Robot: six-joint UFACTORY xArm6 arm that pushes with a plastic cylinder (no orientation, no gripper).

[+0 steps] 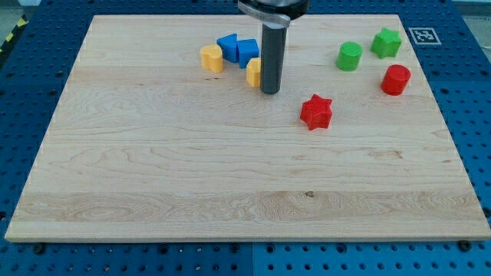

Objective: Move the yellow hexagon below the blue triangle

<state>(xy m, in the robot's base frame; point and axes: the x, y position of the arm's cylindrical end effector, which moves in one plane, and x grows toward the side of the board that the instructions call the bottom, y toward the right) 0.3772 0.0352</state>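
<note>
1. While the yellow hexagon [253,73] sits near the tabletop [192,176]'s top edge, half hidden behind my rod, my tip [269,92] touches its right side.
2. Just above it lies the blue block, with a blue triangle and a yellow block [212,58] leftward.
3. I carry no claw, only the rod.
4. A red star [315,112] lies to the right.

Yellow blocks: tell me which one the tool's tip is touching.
The yellow block partly hidden behind my tip, just below the blue blocks. The other yellow block sits apart, farther toward the view's left.
</note>
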